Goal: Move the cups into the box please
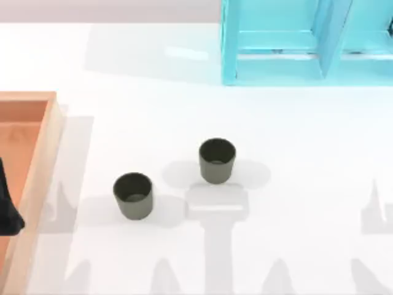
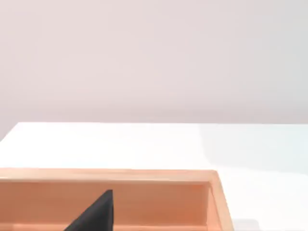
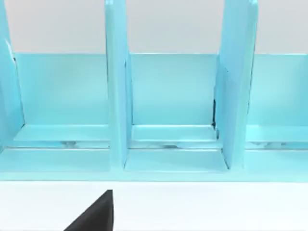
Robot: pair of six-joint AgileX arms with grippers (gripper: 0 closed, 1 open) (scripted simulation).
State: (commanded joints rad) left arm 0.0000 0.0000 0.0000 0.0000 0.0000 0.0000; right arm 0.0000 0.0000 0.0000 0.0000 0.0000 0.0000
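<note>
Two dark olive-grey cups stand upright on the white table. One cup [image 1: 132, 195] is left of centre. The other cup [image 1: 217, 160] is a little farther back and to its right. The orange-brown box [image 1: 44, 166] lies at the table's left edge, and its far rim [image 2: 110, 174] crosses the left wrist view. My left gripper [image 1: 7, 212] hangs as a dark shape over the box, well left of both cups, and a dark part of it [image 2: 96, 214] sits low in the left wrist view. A dark part of my right gripper [image 3: 96, 214] faces the cyan frame.
A cyan shelf-like frame [image 1: 295, 43] with upright dividers [image 3: 117, 86] stands at the table's back right. White tabletop [image 1: 295, 184] stretches around and to the right of the cups.
</note>
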